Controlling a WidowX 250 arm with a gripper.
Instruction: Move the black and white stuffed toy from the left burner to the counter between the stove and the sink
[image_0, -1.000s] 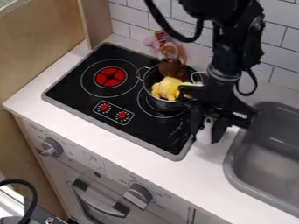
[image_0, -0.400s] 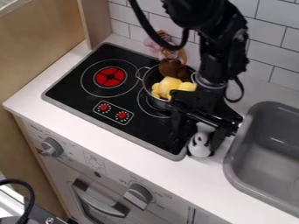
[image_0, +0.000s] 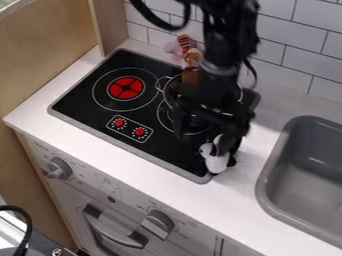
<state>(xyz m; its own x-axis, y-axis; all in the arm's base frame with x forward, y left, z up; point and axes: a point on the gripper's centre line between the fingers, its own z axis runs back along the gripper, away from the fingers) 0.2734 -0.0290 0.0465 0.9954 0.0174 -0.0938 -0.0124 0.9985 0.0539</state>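
White and black, a small toy figure (image_0: 216, 162) is noted directly below the jaws, at the near corner of the black cooktop (image_0: 87, 102). A slight lean is observed. The jaws of the black gripper (image_0: 205, 137) are seen spread, the toy being placed close against one finger; whether contact is made cannot be determined. Behind the jaws, a dark pot (image_0: 171, 91) is partly covered by the arm, with its wire handle left exposed. Farther behind, pink and brown items (image_0: 178, 48) are found near the tiled wall (image_0: 297, 55). On the view's left side of the jaws, a red burner disc (image_0: 126, 88) and two red dials (image_0: 139, 131) are recorded. On the opposite side, a grey sink (image_0: 314, 180) is set into the white counter (image_0: 250, 205). Well below the jaws, the oven front is fitted with a grey knob (image_0: 158, 223).
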